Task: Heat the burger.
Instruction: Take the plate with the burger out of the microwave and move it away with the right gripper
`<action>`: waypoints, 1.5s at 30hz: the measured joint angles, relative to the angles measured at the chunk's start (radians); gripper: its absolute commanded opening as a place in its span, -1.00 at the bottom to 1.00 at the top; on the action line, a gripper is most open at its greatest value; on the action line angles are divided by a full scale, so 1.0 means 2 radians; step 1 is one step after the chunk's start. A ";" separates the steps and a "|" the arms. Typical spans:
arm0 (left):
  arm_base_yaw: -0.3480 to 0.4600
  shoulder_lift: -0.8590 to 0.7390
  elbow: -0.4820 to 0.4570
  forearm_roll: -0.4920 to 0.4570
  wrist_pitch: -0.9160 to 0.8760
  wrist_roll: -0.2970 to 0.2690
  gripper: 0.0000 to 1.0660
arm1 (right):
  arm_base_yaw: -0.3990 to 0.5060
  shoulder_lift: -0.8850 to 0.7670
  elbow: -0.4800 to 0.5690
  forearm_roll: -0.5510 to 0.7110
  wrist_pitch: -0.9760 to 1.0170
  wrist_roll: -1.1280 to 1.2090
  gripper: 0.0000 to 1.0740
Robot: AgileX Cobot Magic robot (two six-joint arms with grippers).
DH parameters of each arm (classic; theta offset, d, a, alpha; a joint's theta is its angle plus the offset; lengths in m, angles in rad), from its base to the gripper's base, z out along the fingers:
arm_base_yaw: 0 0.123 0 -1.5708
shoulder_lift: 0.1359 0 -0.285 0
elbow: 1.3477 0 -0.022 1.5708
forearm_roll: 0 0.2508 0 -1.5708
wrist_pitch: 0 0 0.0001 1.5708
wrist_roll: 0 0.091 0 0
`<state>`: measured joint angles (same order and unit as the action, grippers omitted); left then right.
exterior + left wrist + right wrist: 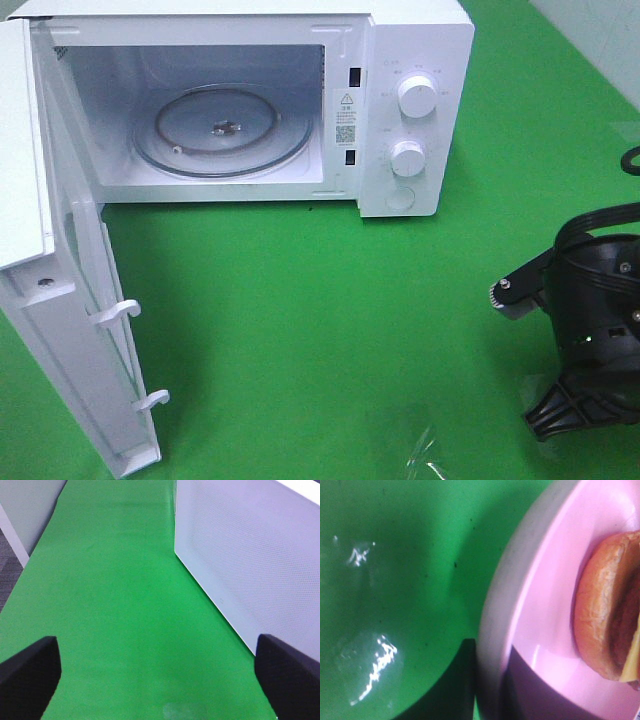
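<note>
The burger (605, 605) shows only in the right wrist view: golden-brown bun, brown patty and a yellow cheese corner, lying on a shallow pink plate (545, 580). My right gripper (490, 680) is shut on the plate's rim, with dark fingers on either side of it. In the high view only the black right arm (590, 320) shows at the lower right, and burger and plate are hidden there. My left gripper (160, 680) is open over bare green cloth, and its two black fingertips (30, 675) stand far apart. It does not appear in the high view.
A white microwave (420, 40) stands at the back with its door (70, 330) swung wide open to the left. The glass turntable (220, 130) inside is bare. Two knobs (417, 95) sit on its right panel. Crinkled clear plastic (425, 455) lies near the front edge.
</note>
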<state>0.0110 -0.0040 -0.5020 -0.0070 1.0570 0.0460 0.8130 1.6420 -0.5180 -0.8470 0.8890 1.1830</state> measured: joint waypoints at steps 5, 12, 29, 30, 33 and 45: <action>0.000 0.000 0.000 0.000 0.000 0.000 0.83 | -0.008 0.005 0.000 -0.019 -0.013 0.032 -0.92; 0.000 0.000 0.000 0.000 0.000 0.000 0.83 | -0.039 0.030 0.000 -0.026 -0.032 0.045 -0.89; 0.000 0.000 0.000 0.000 0.000 0.000 0.83 | -0.042 0.039 0.000 -0.038 -0.095 0.050 -0.08; 0.000 0.000 0.000 0.000 0.000 0.000 0.83 | -0.042 0.039 0.000 -0.038 -0.095 0.050 -0.08; 0.000 0.000 0.000 0.000 0.000 0.000 0.83 | -0.042 0.039 0.000 -0.024 -0.095 0.040 -0.05; 0.000 0.000 0.000 0.000 0.000 0.000 0.83 | -0.042 -0.074 -0.003 0.057 -0.129 -0.081 0.05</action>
<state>0.0110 -0.0040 -0.5020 -0.0070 1.0570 0.0460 0.7290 1.4930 -0.5240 -0.7320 0.6310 1.0220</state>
